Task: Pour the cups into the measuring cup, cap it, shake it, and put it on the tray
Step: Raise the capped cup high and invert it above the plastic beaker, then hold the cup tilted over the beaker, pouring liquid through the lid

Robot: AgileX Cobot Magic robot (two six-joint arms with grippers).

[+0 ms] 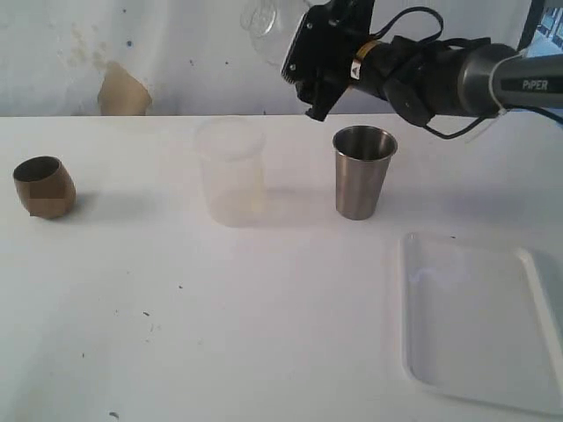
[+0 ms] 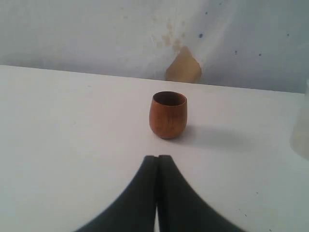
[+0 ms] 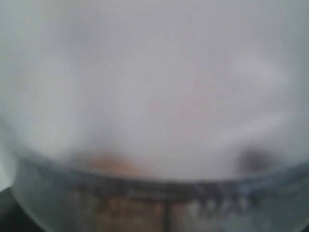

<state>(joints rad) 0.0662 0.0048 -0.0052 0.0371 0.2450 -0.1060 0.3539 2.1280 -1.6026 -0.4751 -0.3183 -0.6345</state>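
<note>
Nearest lies the tray (image 1: 475,325), low on the right arm's side of the table; beyond it, in a row and all upright, stand the brown cup (image 1: 44,186) far left, the frosted cup (image 1: 230,171) and the steel tumbler (image 1: 363,171); the left gripper (image 2: 157,162) is closed on nothing, tips pressed together, with the brown cup straight ahead and apart (it would have to open first); farthest and highest, the right gripper (image 1: 299,61) seems clamped wide on the clear measuring cup (image 1: 264,26), raised above the row; its tilt I cannot tell; the tray lies below and nearer, so the right arm looks better placed.
</note>
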